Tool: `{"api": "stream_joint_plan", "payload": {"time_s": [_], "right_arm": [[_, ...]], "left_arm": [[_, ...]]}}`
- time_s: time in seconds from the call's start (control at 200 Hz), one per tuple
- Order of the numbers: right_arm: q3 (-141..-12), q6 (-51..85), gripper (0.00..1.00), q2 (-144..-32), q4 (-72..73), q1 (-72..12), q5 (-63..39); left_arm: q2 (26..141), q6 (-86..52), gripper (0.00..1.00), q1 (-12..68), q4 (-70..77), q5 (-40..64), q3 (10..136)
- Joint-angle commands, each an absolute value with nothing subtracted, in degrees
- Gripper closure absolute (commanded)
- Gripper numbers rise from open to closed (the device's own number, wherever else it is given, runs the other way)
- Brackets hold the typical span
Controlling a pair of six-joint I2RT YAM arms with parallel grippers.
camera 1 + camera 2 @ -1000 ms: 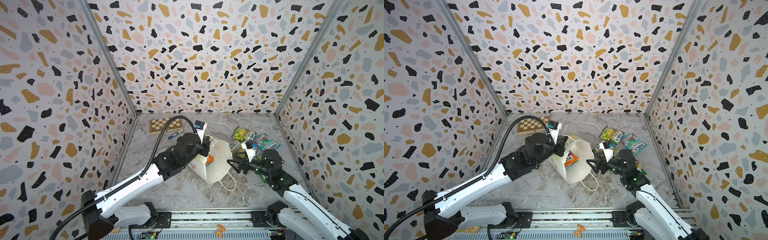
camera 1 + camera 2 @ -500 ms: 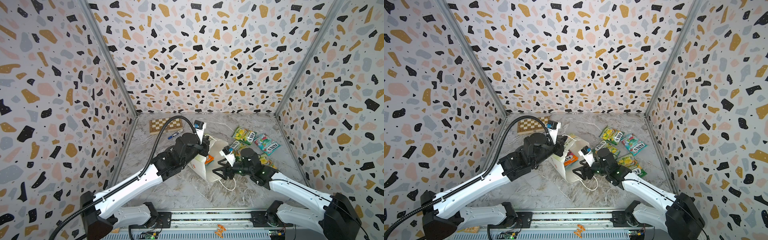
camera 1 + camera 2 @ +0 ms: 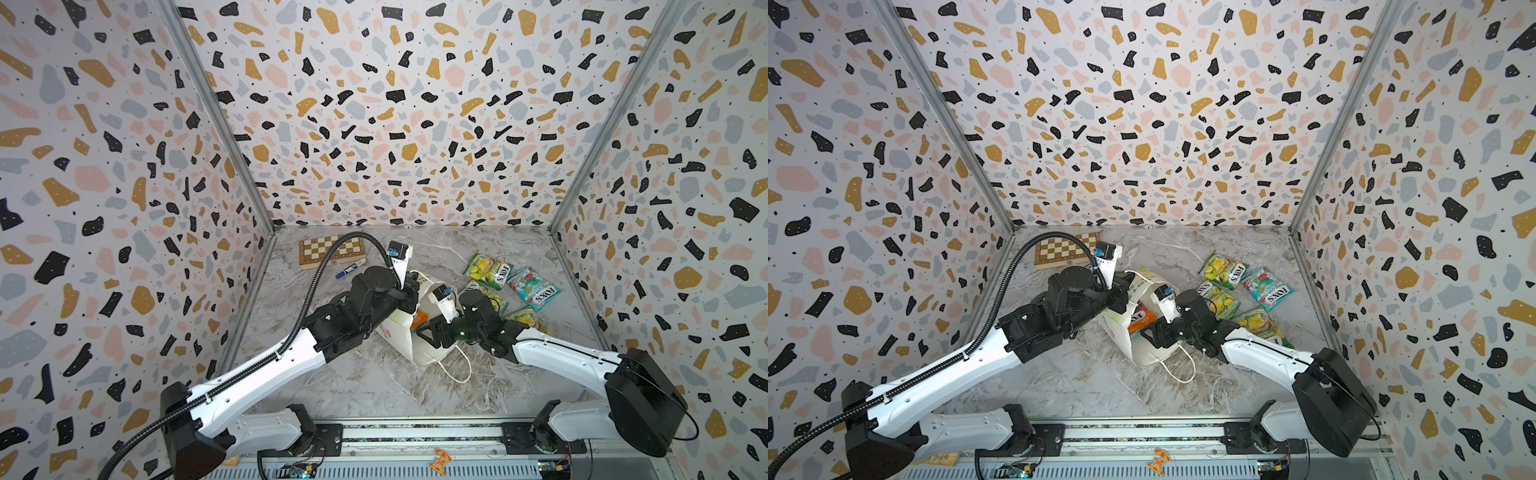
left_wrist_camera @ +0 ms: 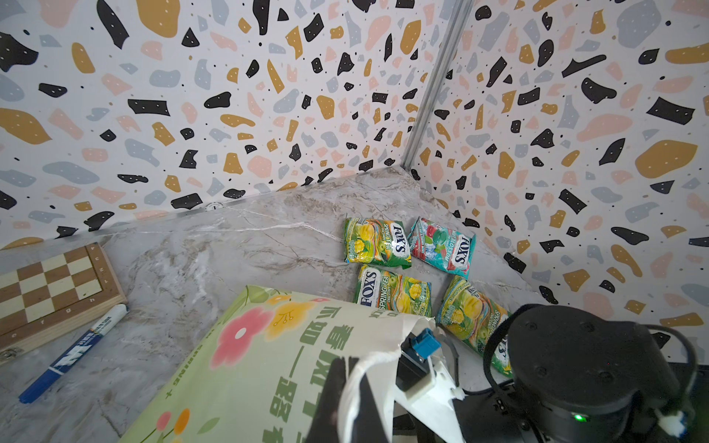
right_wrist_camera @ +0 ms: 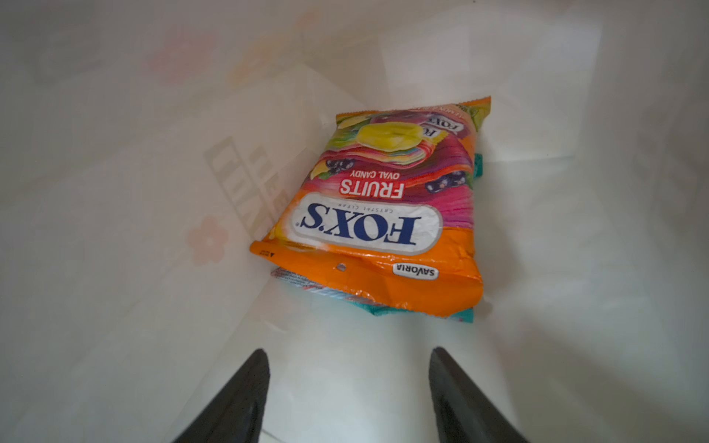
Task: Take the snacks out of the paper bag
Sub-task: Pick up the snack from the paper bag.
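Note:
The white paper bag (image 3: 432, 353) (image 3: 1148, 353) lies on its side mid-table, its flowered face (image 4: 268, 345) turned up. My left gripper (image 3: 409, 291) (image 4: 353, 391) is shut on the bag's upper rim and holds the mouth apart. Inside that mouth is my right gripper (image 3: 428, 330) (image 5: 347, 351), open and empty, a short way from an orange-pink snack (image 5: 383, 214) (image 3: 1142, 318). That one lies on a teal snack (image 5: 380, 310). Several snacks lie outside to the right: green-yellow ones (image 3: 488, 270) (image 4: 395, 293) (image 4: 472, 318) and a teal one (image 3: 534, 289).
A wooden chessboard (image 3: 330, 249) and a blue marker (image 3: 350, 269) lie at the back left. The bag's loose cord handle (image 3: 457, 370) trails towards the front. Patterned walls close in three sides, and the snacks outside lie near the right wall.
My right gripper has swung left from beside the bag into its mouth, and its jaws have narrowed a little. The left gripper has kept its hold without moving.

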State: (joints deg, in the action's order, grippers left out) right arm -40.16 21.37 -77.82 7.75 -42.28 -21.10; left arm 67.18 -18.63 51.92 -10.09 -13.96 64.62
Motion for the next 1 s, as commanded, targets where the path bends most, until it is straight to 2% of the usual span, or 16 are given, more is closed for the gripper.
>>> {"api": "stream_joint_plan", "payload": {"time_s": [0.0, 0.26, 0.416, 0.796, 0.996], "right_arm": [[-42.0, 28.9, 0.33, -79.5, 10.5, -42.5, -18.9], [-42.8, 37.8, 0.38, -83.7, 13.0, -42.5, -15.3], [-43.3, 39.9, 0.39, -85.2, 14.9, -42.5, -15.8], [-45.3, 42.7, 0.48, -89.1, 17.6, -42.5, -17.3], [-46.6, 44.2, 0.49, -90.8, 17.6, -42.4, -16.1]], "left_arm": [[65.8, -18.0, 1.0, 52.2, -6.1, -13.8, 64.3], [65.8, -17.9, 1.0, 52.2, -6.2, -13.7, 64.3], [65.8, -17.9, 1.0, 52.2, -6.0, -13.6, 64.1], [65.8, -18.0, 1.0, 52.2, -6.0, -13.4, 63.9], [65.8, -18.1, 1.0, 52.2, -5.8, -13.1, 63.9]]}}
